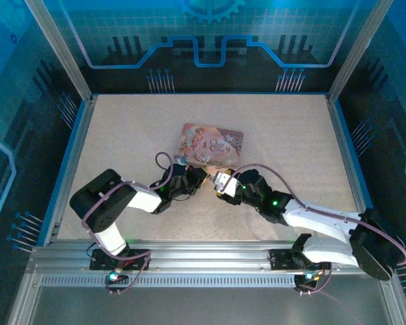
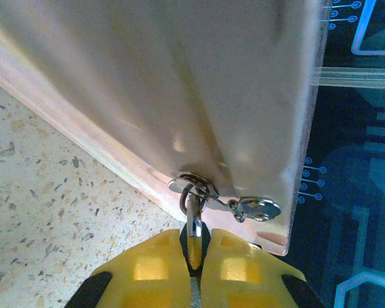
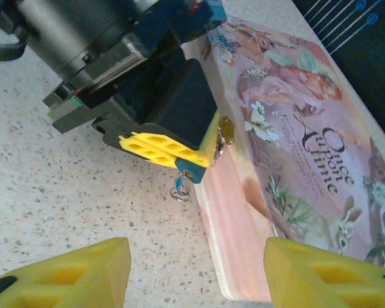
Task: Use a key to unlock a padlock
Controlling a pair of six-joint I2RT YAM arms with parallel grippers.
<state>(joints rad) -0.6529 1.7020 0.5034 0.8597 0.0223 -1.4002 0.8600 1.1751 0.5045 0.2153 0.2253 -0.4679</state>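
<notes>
your left gripper is clamped on the padlock at the near edge of the pink tin, mid-table. the shackle is threaded through the tin's hasp. your right gripper sits just near of it, jaws wide, nothing in them. the padlock is tiny, rigid, smooth metal and likely to twist under torque, so pinch its flat body faces and leave the keyhole clear. it's tethered to a light tin, so a pull probably drags the tin. the small piece with a ring on it at the padlock's bottom looks like the key - can't confirm. thin, light, stiff - take it by the flat head, blade free.
</notes>
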